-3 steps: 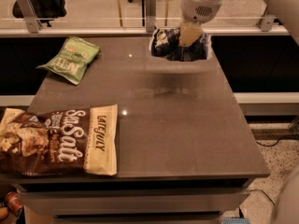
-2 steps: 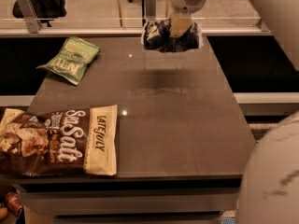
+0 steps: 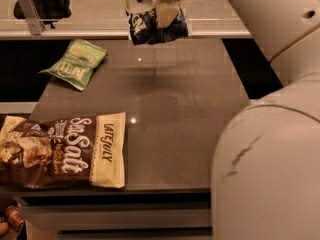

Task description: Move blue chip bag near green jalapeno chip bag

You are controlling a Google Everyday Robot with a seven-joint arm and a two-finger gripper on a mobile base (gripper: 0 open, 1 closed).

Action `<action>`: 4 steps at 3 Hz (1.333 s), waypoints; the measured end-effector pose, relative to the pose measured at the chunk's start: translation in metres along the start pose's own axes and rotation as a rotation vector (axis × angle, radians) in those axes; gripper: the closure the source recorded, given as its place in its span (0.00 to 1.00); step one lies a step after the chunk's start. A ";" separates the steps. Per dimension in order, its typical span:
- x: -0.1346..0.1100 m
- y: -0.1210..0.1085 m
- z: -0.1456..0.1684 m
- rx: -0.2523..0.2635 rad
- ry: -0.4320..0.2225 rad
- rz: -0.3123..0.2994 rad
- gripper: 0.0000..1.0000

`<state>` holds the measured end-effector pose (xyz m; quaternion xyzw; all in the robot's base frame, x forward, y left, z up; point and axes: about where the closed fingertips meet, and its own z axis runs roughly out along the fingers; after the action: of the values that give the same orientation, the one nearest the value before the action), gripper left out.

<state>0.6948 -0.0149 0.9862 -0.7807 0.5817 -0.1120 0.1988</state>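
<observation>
3 bags: end effector (image 3: 167, 17) grips blue chip bag (image 3: 142, 28) aloft, rear; 2 on tbl (image 3: 190, 109).

The one camera sits high on the near side and looks steeply down and away across the dark grey rectangular tabletop (image 3: 175, 114), which fills most of the view. The robot's pale rounded arm casing (image 3: 265, 169) bulks very close to the lens at the near right and hides that corner of the table. At the far centre, by the view's top edge, the gripper (image 3: 167, 16) clamps the small crinkled navy-blue chip bag (image 3: 145, 28) above the table's far edge. The small light-green chip bag (image 3: 77, 64) lies far left.
</observation>
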 end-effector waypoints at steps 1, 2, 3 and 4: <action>-0.028 -0.011 0.006 0.032 -0.031 -0.053 1.00; -0.052 -0.014 0.015 0.043 -0.065 -0.087 1.00; -0.071 -0.013 0.023 0.069 -0.114 -0.070 1.00; -0.071 -0.013 0.023 0.069 -0.114 -0.070 1.00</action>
<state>0.6942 0.0598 0.9757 -0.7984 0.5375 -0.0942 0.2543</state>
